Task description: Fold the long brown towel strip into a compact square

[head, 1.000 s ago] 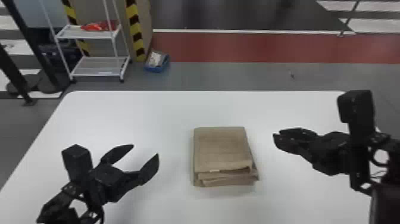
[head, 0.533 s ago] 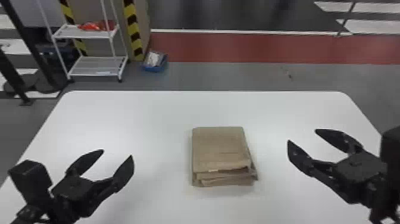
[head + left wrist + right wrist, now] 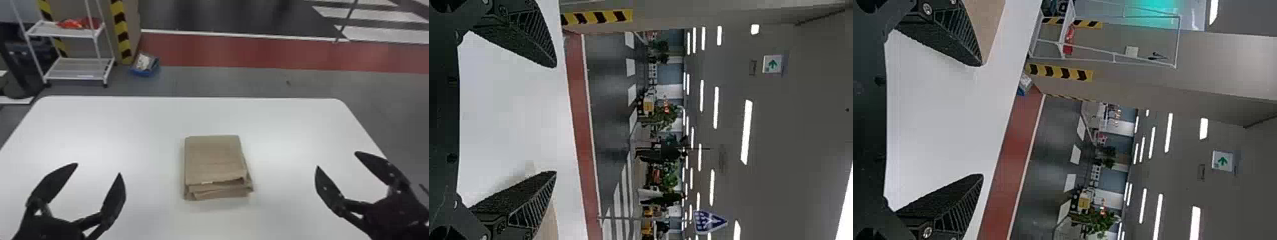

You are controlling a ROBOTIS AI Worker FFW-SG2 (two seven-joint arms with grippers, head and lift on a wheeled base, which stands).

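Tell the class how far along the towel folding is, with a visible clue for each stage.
Folding looks essentially done: the brown towel lies on the table as a compact, layered, roughly square stack. Nothing is in hand: the left gripper and right gripper have their fingers open, clear of it. Perhaps only tidying is left, since layers jut unevenly at its near edge.

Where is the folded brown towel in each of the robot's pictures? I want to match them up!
Head view: the towel is on the table, between the left gripper and right gripper.
Left wrist view: a bit of towel peeks out past one left gripper finger.
Right wrist view: a bit of towel peeks out past one right gripper finger.
Landmark in all three: the red floor strip.
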